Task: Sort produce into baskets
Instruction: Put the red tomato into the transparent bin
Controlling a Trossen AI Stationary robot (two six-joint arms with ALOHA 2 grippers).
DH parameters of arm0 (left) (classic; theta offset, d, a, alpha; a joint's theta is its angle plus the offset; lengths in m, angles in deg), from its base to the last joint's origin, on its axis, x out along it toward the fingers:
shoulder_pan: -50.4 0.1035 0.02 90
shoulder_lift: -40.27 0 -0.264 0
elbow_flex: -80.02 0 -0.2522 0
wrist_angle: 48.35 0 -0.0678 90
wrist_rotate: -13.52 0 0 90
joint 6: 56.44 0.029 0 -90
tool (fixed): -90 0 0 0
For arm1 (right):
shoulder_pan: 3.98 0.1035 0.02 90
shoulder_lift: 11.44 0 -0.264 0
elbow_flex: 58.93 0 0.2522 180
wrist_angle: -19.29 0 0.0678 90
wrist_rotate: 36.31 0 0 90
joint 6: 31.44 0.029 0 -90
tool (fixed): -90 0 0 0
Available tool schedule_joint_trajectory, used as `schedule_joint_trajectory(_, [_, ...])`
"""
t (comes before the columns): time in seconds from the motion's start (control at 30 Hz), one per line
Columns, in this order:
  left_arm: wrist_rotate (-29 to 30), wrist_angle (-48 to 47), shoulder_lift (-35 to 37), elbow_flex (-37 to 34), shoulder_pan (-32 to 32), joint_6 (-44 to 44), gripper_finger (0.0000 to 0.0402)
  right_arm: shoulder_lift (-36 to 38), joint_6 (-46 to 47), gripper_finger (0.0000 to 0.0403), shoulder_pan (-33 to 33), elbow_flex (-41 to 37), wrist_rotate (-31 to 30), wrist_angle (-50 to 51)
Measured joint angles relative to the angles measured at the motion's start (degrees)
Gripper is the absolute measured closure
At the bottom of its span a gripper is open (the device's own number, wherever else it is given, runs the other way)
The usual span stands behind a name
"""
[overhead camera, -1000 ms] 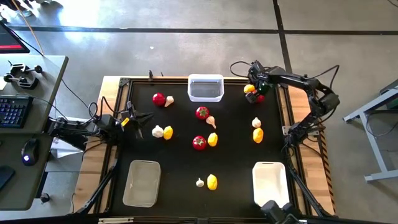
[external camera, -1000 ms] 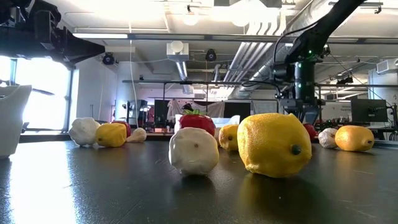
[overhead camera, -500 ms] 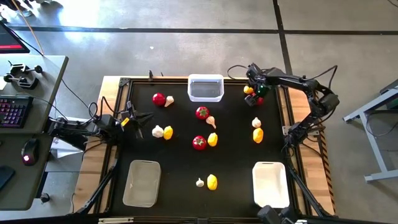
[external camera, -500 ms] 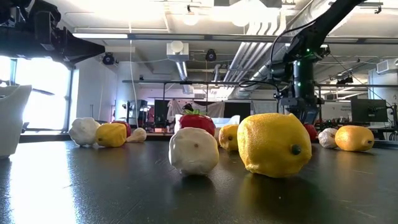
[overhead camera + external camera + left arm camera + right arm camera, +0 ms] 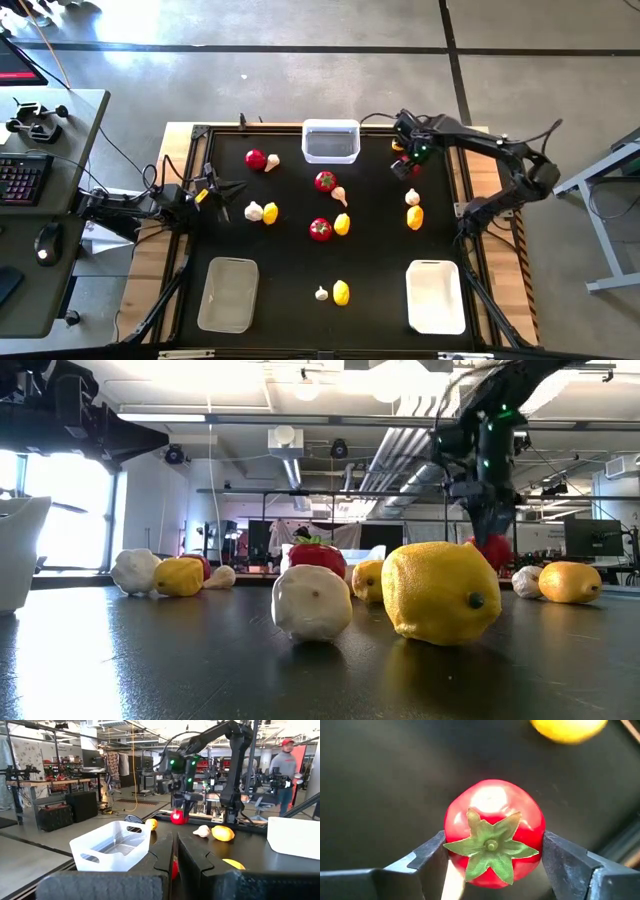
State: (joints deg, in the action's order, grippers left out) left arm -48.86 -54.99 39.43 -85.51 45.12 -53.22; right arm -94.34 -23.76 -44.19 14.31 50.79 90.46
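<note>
Red tomato (image 5: 492,842) in right end effector (image 5: 492,870), calyx toward wrist.

In the high view one basket (image 5: 330,141) sits at the upper middle of the tabletop (image 5: 375,260), two more at lower left (image 5: 228,293) and lower right (image 5: 435,296). Produce lies scattered between them. The right tool (image 5: 408,160), upper right, holds a tomato (image 5: 492,839); the left tool (image 5: 235,187) rests at the left edge.
</note>
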Motion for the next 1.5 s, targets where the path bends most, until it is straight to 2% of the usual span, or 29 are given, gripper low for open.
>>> schedule_joint_trajectory(0.13, [0.0, 0.0, 0.0, 0.0, 0.0, -0.1, 0.0399, -1.7, 1.0, 0.0141, 5.5, 5.7, 0.0, -3.8])
schedule_joint_trajectory(0.33, [0.4, 0.0, 0.0, 0.0, 0.0, -0.6, 0.0401, -10.5, -6.5, 0.0141, 8.4, 21.1, 0.7, -7.7])
schedule_joint_trajectory(0.57, [1.4, 0.0, 0.0, 0.1, 0.0, 0.7, 0.0401, -27.4, -21.7, 0.0141, 7.6, 44.2, 3.2, 0.7])
schedule_joint_trajectory(0.77, [2.7, -0.1, 0.0, 0.3, 0.0, 0.6, 0.0401, -38.5, -24.8, 0.0141, 5.7, 58.3, 3.0, 8.2])
schedule_joint_trajectory(0.87, [2.5, -0.1, 0.0, 0.3, 0.0, 2.7, 0.0401, -41.5, -26.1, 0.0141, 4.6, 61.4, 3.0, 9.5])
schedule_joint_trajectory(1.0, [2.5, 0.1, 0.0, 0.3, 0.0, 2.6, 0.0401, -43.4, -27.1, 0.0141, 3.4, 61.6, 3.2, 10.0])
schedule_joint_trajectory(1.5, [2.4, 0.0, 0.0, 0.3, 0.0, 1.4, 0.0401, -44.0, -28.5, 0.0141, 2.2, 61.6, 4.9, 7.9])
